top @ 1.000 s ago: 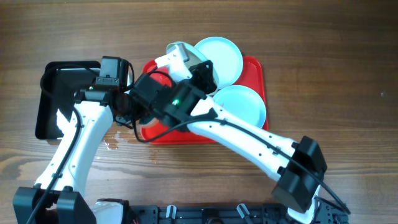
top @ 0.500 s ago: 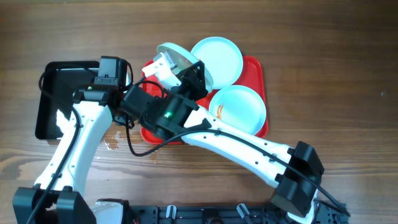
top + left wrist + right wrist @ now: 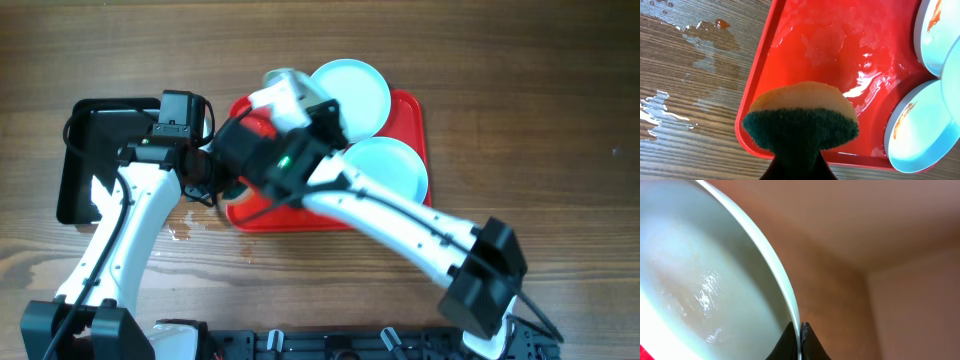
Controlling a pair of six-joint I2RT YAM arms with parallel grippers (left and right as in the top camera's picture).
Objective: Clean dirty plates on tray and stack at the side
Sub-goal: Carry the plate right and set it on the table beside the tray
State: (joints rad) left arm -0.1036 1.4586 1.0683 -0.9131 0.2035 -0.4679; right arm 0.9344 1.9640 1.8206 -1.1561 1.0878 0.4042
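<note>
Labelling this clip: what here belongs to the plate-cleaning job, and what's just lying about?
Job: three round pale-blue plates, one in the right fingers; large red plastic tray; yellow-and-green sponge in the left fingers.
Lying about: black rectangular bin; water puddle on wooden table.

You have the red tray mid-table, its floor wet and glossy. One pale-blue plate lies flat at its 12 o'clock and a second plate at 4 o'clock, both smeared orange. The third plate is lifted, steeply tilted, over the 10 o'clock corner.
</note>
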